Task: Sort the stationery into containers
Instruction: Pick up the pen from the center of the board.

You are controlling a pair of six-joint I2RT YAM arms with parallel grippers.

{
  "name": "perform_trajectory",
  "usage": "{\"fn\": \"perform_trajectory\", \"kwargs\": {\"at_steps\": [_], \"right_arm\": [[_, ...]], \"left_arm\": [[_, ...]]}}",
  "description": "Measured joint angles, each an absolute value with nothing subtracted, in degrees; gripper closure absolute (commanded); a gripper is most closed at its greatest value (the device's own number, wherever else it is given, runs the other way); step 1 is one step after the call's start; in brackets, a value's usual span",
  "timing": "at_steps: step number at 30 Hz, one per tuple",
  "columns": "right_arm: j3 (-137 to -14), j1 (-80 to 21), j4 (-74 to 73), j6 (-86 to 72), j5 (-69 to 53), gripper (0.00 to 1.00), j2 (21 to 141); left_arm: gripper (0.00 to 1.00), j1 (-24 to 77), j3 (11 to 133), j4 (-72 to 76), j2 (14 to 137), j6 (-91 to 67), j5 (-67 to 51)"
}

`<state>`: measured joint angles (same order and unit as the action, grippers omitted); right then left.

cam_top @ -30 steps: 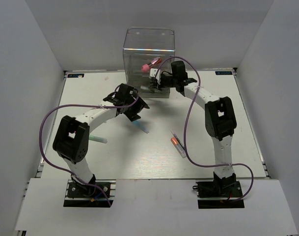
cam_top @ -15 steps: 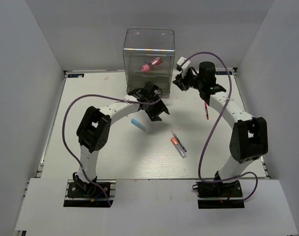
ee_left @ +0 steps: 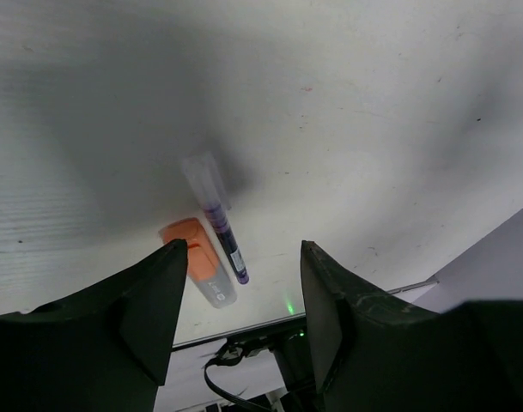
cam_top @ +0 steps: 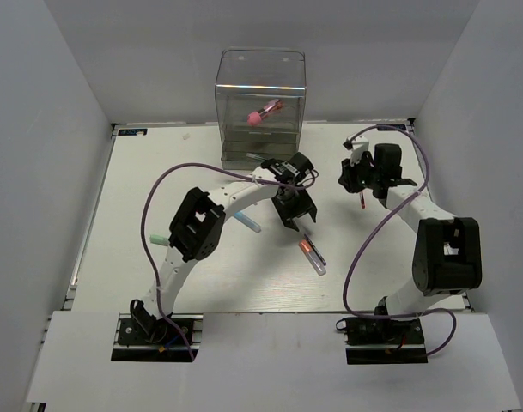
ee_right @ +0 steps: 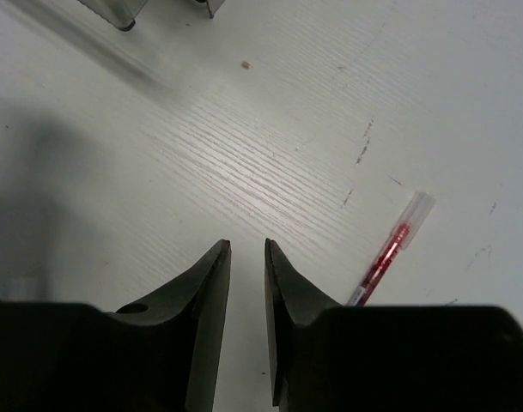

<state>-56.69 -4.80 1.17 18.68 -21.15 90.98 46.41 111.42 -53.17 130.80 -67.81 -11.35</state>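
Orange-tipped clear pen (ee_left: 197, 262) and thin purple-barrelled pen (ee_left: 222, 232) lie side by side on the white table (ee_left: 373, 103), framed between the spread fingers of the left hand (ee_left: 242, 253), which holds nothing. Their long axes run across its closing line (a favourable lie). The right hand (ee_right: 246, 245), fingers nearly together and empty, hovers farther off beside a red pen (ee_right: 387, 251).

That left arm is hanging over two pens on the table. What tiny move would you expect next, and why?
Probably a straight drop. The left end effector is open and empty above the table, with the orange-tipped clear pen and a thin purple pen lying side by side below the gap between its jaws. Lowering would let it close on one.
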Motion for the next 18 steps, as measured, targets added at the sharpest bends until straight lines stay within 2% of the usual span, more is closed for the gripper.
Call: {"fn": "perform_trajectory", "kwargs": {"at_steps": [9,18], "right_arm": [[-52.6,-1.0,4.5,16.7,-21.3,0.67,87.4],[-49.7,2.0,7.3,13.5,-23.9,0.66,86.9]], "left_arm": [[0.36,48.9,115.3,-61.3,134.4,-71.4,-10.6],[0.36,49.5,117.3,-62.9,135.8,-74.0,-9.2]]}}
